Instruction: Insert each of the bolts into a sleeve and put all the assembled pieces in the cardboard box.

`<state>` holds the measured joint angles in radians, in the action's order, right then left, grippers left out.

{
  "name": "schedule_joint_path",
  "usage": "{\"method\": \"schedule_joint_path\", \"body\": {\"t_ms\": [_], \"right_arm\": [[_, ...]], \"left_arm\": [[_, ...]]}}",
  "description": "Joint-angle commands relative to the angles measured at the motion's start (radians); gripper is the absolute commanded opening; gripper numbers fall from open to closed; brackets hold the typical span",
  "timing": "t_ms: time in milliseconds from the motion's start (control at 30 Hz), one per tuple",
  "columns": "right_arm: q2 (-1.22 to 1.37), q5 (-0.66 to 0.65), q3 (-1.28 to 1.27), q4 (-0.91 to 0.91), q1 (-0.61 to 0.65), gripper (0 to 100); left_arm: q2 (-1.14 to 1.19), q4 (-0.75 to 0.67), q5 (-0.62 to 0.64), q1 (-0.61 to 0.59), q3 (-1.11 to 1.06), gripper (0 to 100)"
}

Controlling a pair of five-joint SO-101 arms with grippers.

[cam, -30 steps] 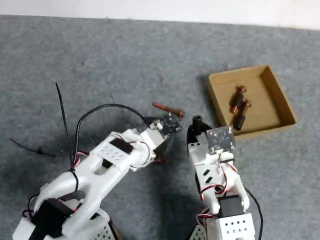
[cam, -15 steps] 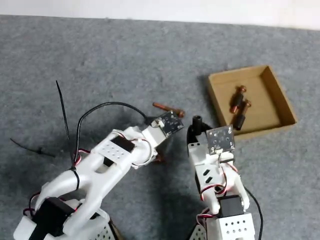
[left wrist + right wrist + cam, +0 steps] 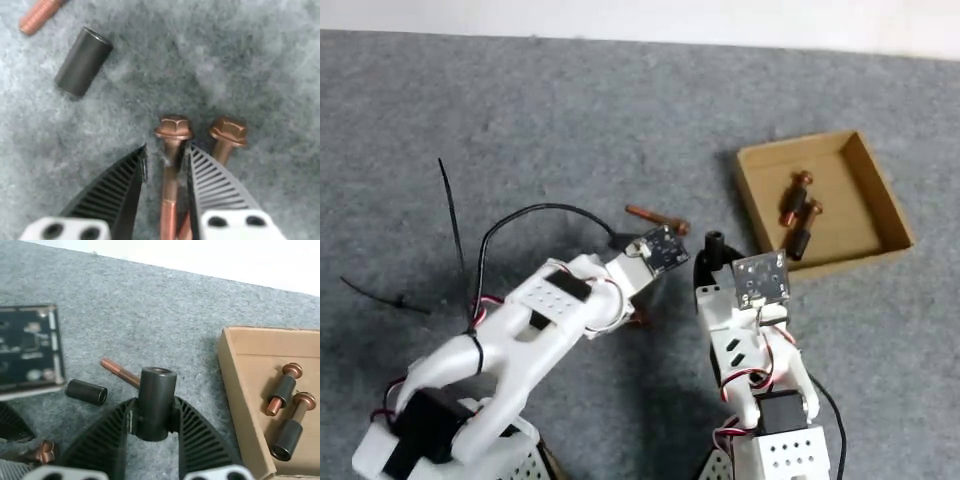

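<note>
In the high view, the cardboard box (image 3: 757,215) sat on the grey table (image 3: 570,110) at the right of the frame. Two assembled pieces (image 3: 794,200) lay side by side inside it, each a copper bolt pushed through a black sleeve. The right wrist view showed the same box (image 3: 231,390) and the pair (image 3: 283,389) lying on its floor.

The right arm (image 3: 752,345) stood at lower centre-right, just below and left of the box's near corner. Its right gripper (image 3: 155,412) was clenched on a sleeve (image 3: 157,387), which it grasped upright with the hollow end facing up. In the high view that sleeve (image 3: 716,243) showed as a dark stub beside the box.

The left arm (image 3: 550,320) reached in from the lower left towards the middle of the frame. Its left gripper (image 3: 166,152) was released, with the jaws spread to either side of a bolt (image 3: 173,131) lying on the table. There was a gap between each jaw and the shank. A second bolt (image 3: 228,132) lay just beside the first, their shanks close together.

A loose sleeve (image 3: 82,61) lay on its side near them, apart from both bolts. A third bolt (image 3: 657,217) lay just above the left arm's tip, near the centre of the high view, and its threaded end (image 3: 37,17) showed near the loose sleeve.

One black cable tie (image 3: 450,215) lay on the table at the left of the frame, well apart from the parts.
</note>
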<state>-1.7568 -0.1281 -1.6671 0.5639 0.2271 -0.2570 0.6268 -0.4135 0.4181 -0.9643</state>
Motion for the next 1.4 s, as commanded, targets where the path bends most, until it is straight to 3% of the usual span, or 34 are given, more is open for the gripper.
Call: {"method": "schedule_joint_path", "body": {"t_ms": [0,667,833,1067,1367], "right_arm": [[-0.025,-0.005,-0.008,-0.031,-0.01,0.9],[-0.025,-0.005,-0.008,-0.031,-0.012,0.9],[-0.025,-0.005,-0.008,-0.031,-0.012,0.9],[-0.025,-0.005,-0.008,-0.031,-0.012,0.9],[-0.025,-0.005,-0.008,-0.031,-0.012,0.9]], "left_arm": [[0.038,0.055,-0.003,-0.001,0.101,13],[0.128,0.12,-0.003,-0.002,0.186,12],[0.128,0.138,-0.005,-0.002,0.191,0],[0.128,0.14,-0.002,-0.007,0.186,1],[-0.027,0.127,0.0,-0.004,0.047,1]]}}
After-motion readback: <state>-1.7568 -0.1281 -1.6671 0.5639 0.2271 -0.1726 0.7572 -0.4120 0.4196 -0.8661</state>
